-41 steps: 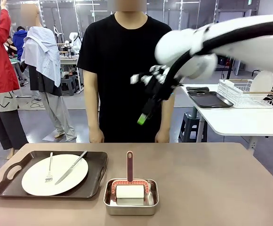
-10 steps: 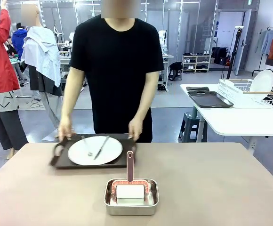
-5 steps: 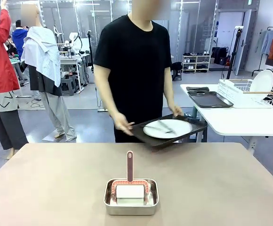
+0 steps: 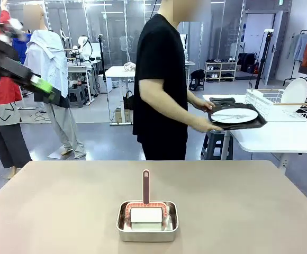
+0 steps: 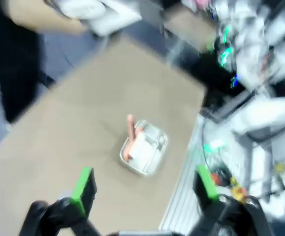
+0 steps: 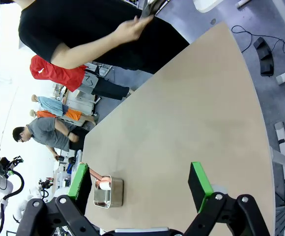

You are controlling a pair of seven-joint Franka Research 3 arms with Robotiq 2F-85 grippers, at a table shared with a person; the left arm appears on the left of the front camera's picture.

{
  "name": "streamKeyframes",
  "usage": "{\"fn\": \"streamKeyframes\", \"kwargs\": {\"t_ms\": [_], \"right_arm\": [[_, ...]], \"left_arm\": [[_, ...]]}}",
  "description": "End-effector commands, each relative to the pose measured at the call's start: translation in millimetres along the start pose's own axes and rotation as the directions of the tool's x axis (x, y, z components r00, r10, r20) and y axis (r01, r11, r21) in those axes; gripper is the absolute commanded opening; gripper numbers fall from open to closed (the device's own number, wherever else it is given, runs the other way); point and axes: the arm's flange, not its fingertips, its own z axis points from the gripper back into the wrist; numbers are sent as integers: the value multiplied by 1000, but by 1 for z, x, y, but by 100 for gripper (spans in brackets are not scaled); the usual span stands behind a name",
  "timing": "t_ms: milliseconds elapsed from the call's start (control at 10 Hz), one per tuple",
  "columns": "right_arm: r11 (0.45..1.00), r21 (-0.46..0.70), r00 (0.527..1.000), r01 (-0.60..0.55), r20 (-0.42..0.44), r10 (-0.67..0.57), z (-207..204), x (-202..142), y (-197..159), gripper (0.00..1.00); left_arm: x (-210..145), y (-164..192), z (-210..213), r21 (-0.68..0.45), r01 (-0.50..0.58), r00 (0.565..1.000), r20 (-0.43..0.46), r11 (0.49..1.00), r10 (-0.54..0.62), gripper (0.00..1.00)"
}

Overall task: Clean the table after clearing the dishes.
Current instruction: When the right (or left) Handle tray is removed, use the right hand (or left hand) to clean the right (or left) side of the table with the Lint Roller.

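Both pairs of fingers stand apart, empty: left fingers (image 5: 83,189) high and well away from the steel pan (image 5: 158,142), right fingers (image 6: 199,186) well off to its side. The pan sits on the bench (image 4: 249,211); its roller handle (image 4: 145,185) points up, and the person (image 4: 161,79) carries the tray (image 4: 254,125) and plate (image 4: 234,115) well beyond it. The left arm looks nearer.
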Motion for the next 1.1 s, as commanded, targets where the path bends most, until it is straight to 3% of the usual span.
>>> {"fn": "streamKeyframes", "kwargs": {"t_ms": [0,300,500,1000], "right_arm": [[1000,9,1000,-4,6,4,0,0,1,100],[1000,9,1000,-4,6,4,0,0,1,100],[1000,9,1000,-4,6,4,0,0,1,100],[1000,9,1000,-4,6,4,0,0,1,100]], "left_arm": [[20,-1,-51,-34,202,954,-220,979,-204,100],[53,-9,-121,-121,256,897,-341,959,-282,100],[44,-23,-131,-142,216,911,-328,966,-252,100],[50,-16,-134,-139,226,905,-337,964,-261,100]]}}
